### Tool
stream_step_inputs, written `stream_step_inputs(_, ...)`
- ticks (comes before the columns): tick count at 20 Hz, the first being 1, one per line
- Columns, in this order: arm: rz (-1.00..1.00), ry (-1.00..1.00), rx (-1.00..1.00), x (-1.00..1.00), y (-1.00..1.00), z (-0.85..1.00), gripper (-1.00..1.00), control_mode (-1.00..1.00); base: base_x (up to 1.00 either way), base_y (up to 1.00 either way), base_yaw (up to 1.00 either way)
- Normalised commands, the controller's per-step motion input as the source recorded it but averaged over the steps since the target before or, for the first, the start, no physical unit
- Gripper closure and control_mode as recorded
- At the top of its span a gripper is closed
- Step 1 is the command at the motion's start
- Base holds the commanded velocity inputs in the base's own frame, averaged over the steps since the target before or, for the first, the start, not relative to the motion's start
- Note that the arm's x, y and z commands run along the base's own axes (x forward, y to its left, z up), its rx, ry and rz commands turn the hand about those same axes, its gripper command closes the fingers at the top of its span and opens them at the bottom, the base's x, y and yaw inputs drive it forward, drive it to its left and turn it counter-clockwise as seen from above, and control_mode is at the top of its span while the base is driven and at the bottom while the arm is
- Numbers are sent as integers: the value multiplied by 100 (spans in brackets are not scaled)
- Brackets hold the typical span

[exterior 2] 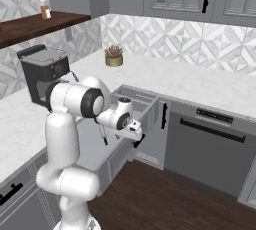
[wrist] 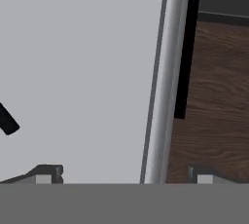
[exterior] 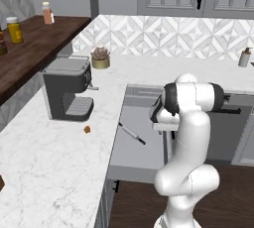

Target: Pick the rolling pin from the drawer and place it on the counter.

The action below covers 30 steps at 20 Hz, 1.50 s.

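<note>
Left of hand (wrist: 121, 175), rolling pin (exterior: 131, 132).

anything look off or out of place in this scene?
One oddity: a small brown crumb-like bit lies loose on the counter in front of the coffee machine. The rolling pin lies diagonally in the open drawer, as expected.

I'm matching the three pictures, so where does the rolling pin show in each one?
Left base view: the rolling pin lies slantwise in the open drawer, left of the arm.
Right base view: a short stretch shows under the forearm, in the drawer.
Hand view: one dark handle end at the left edge.
Shared landmark: the drawer's flat grey floor.
</note>
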Motion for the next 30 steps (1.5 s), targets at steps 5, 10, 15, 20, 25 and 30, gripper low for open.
stream_step_inputs(5,-2,2,4,-1,-100,-10,-100,-100,0,0,0)
stream_step_inputs(10,0,14,-6,0,-100,0,-100,-100,0,0,0)
stream_step_inputs(15,1,10,-15,-4,-96,23,-100,-100,0,0,0)
stream_step_inputs(20,20,0,-20,0,11,100,-100,-100,0,0,0)
stream_step_inputs(25,15,-10,-8,43,97,32,-100,-100,0,0,0)
stream_step_inputs(30,29,-7,4,35,100,5,-100,-100,0,0,0)
